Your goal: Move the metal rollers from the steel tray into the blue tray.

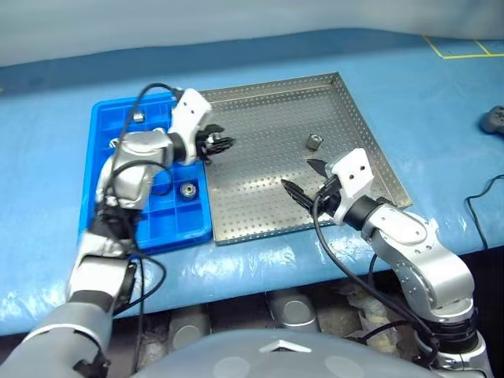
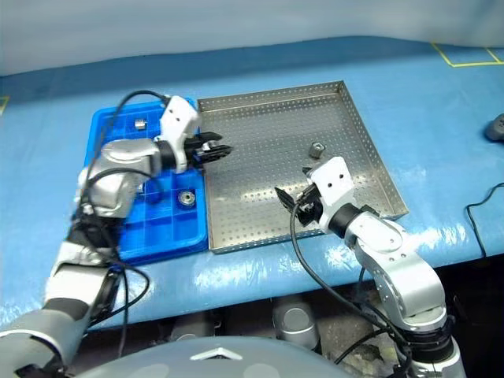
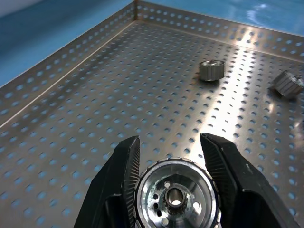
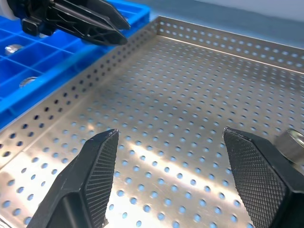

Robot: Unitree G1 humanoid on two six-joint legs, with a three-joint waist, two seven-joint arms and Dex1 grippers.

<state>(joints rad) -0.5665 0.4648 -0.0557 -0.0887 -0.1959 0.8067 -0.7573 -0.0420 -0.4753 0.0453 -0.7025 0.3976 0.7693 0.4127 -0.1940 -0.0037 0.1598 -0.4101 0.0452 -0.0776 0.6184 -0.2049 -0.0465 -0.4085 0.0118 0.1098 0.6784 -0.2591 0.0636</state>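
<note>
My left gripper [image 3: 169, 141] is shut on a metal roller [image 3: 175, 195], a shiny ring with a dark centre hole. It hangs over the left rim of the steel tray [image 1: 268, 118], beside the blue tray [image 1: 118, 224]. The left gripper [image 4: 95, 21] also shows in the right wrist view, above the border between the two trays. Two more rollers lie on the steel tray's perforated floor, one [image 3: 211, 70] upright and one [image 3: 288, 84] beyond it. My right gripper [image 1: 305, 178] stands open with nothing in it, low over the steel tray's front right part.
Several rollers [image 1: 138, 116] [image 1: 187, 190] sit in compartments of the blue tray. Both trays rest on a blue tablecloth [image 1: 409, 87]. A dark object [image 1: 494, 120] lies at the far right, and a black cable [image 1: 482, 206] crosses the table's front right edge.
</note>
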